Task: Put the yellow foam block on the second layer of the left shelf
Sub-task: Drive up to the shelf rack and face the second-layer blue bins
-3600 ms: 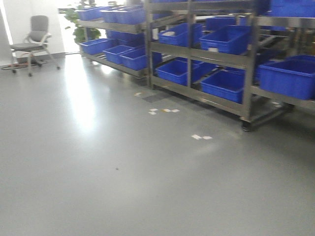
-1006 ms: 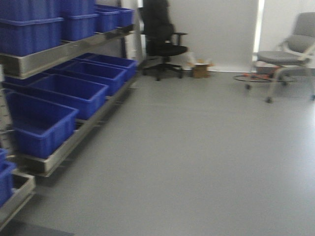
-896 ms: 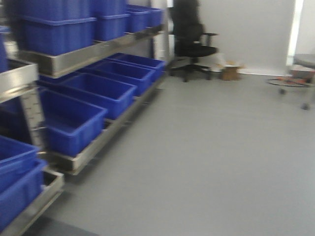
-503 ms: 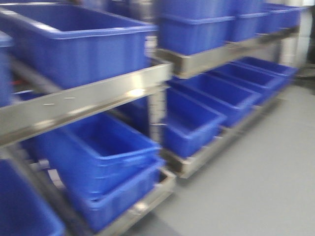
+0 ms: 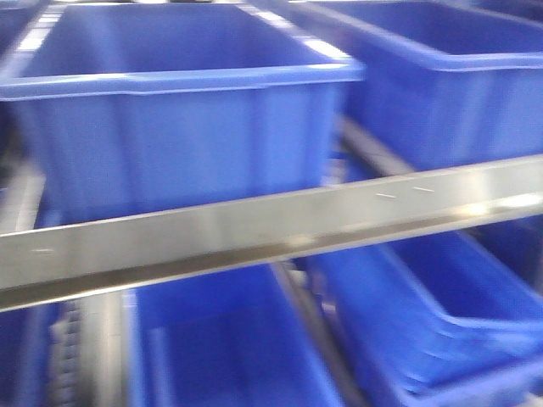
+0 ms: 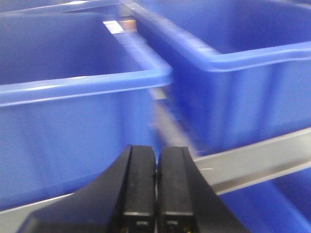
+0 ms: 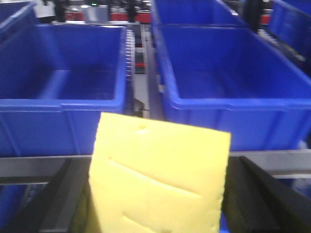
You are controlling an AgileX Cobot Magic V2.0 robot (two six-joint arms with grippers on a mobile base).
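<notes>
Front view: blue bins [image 5: 182, 127] are seen above and below a metal shelf rail [image 5: 254, 229]. Left wrist view: the left gripper [image 6: 156, 160] is pressed closed, with nothing held. Right wrist view: the yellow foam block [image 7: 158, 174] is held tight inside the right gripper [image 7: 159, 204], in front of two bins

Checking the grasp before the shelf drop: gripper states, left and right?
Left gripper: shut, nothing between the fingers.
Right gripper: shut on the yellow foam block.
</notes>
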